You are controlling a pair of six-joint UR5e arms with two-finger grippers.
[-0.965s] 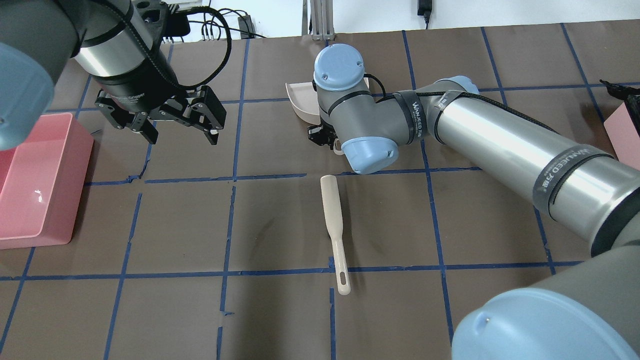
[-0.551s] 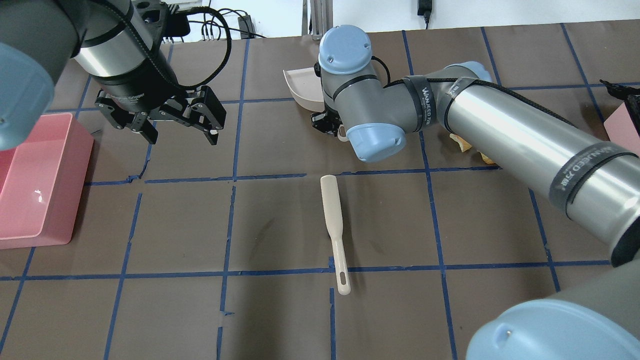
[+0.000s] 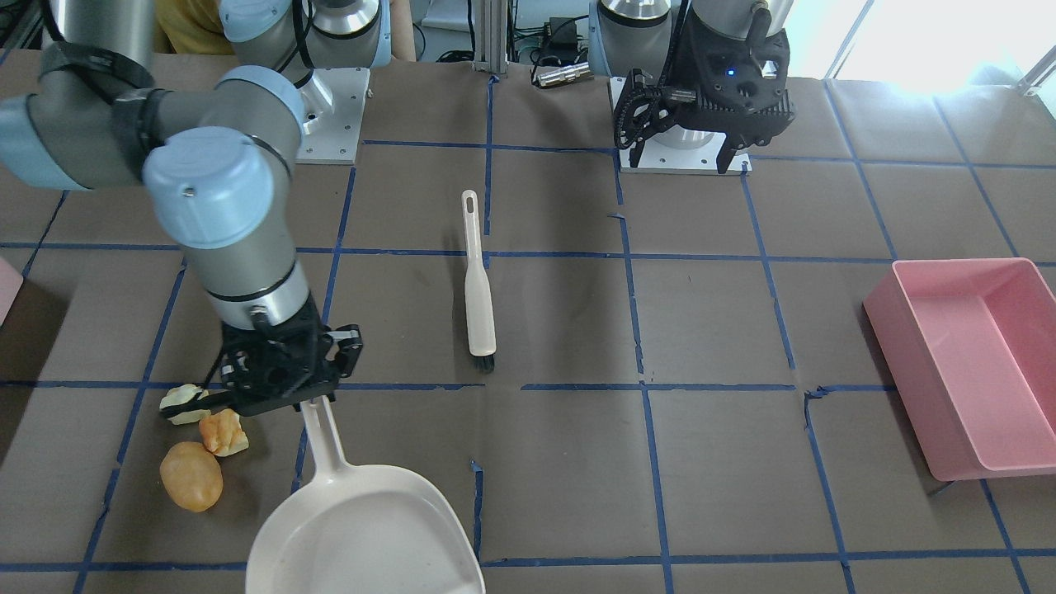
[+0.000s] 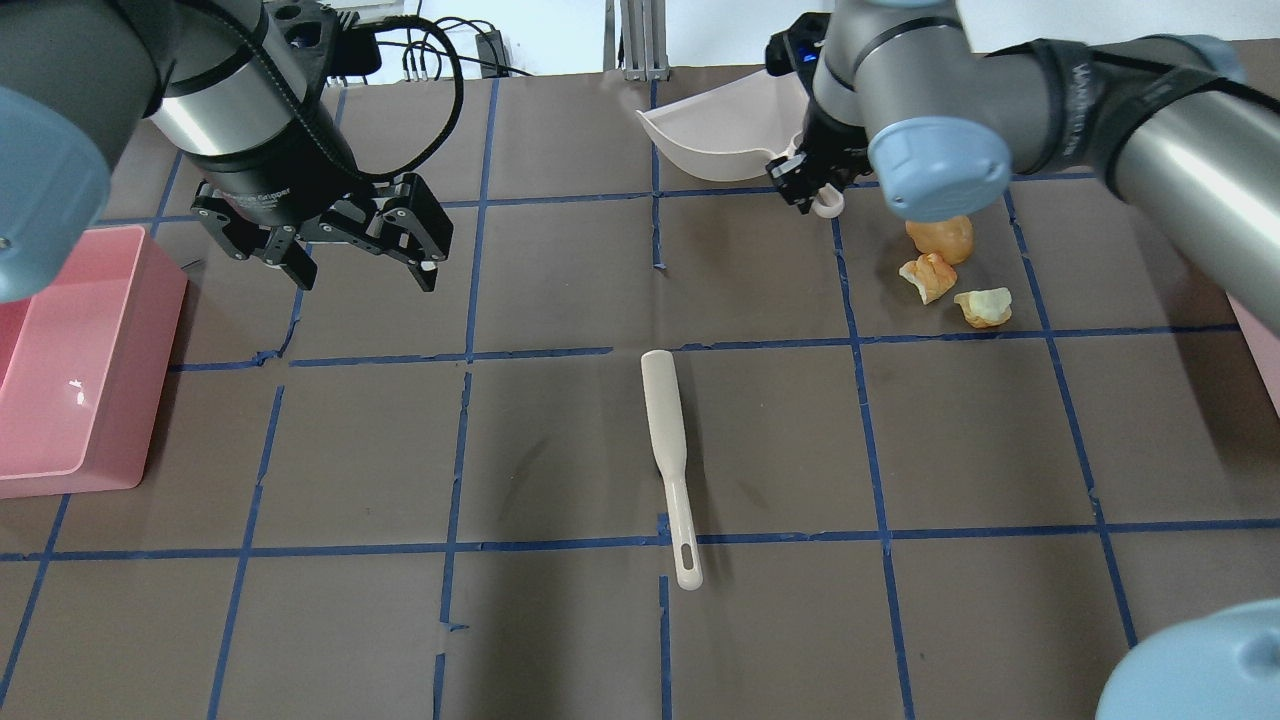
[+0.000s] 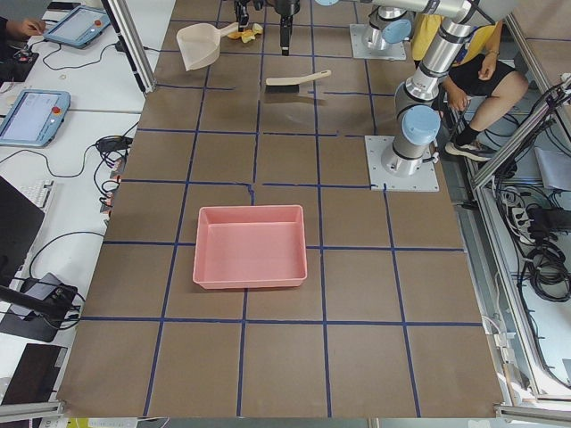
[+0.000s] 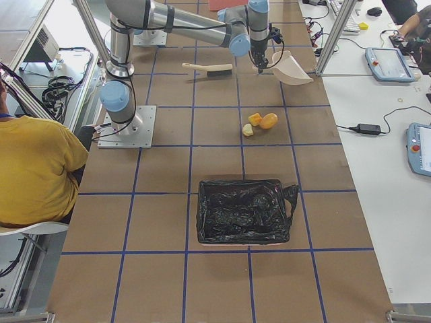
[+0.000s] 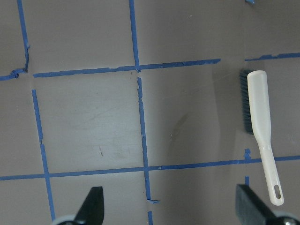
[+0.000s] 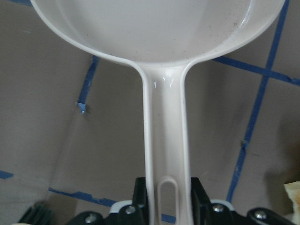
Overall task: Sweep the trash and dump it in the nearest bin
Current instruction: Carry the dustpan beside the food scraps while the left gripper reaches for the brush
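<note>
My right gripper (image 4: 815, 187) (image 3: 285, 381) is shut on the handle of a cream dustpan (image 4: 720, 130) (image 8: 164, 28), held off the table at the far side. The trash lies just right of it: an orange-yellow oval (image 4: 940, 238) (image 3: 190, 476), an orange-and-white chunk (image 4: 927, 277) (image 3: 223, 432) and a pale green-white chunk (image 4: 984, 306) (image 3: 183, 404). The bin (image 4: 1268, 360) (image 3: 7, 285) shows as a pink sliver at the table's right end; the exterior right view shows it lined with a black bag (image 6: 244, 210). My left gripper (image 4: 365, 277) (image 7: 171, 206) hovers open and empty at the left.
A cream brush (image 4: 668, 450) (image 3: 478, 297) (image 7: 260, 122) lies mid-table, handle toward the robot. A large pink tray (image 4: 70, 370) (image 3: 957, 355) sits at the left end. Blue tape lines grid the brown table. A person sits behind the robot in the side views.
The right arm swung right and farther back with the dustpan, uncovering the three trash lumps. The left arm and the brush have not moved.
</note>
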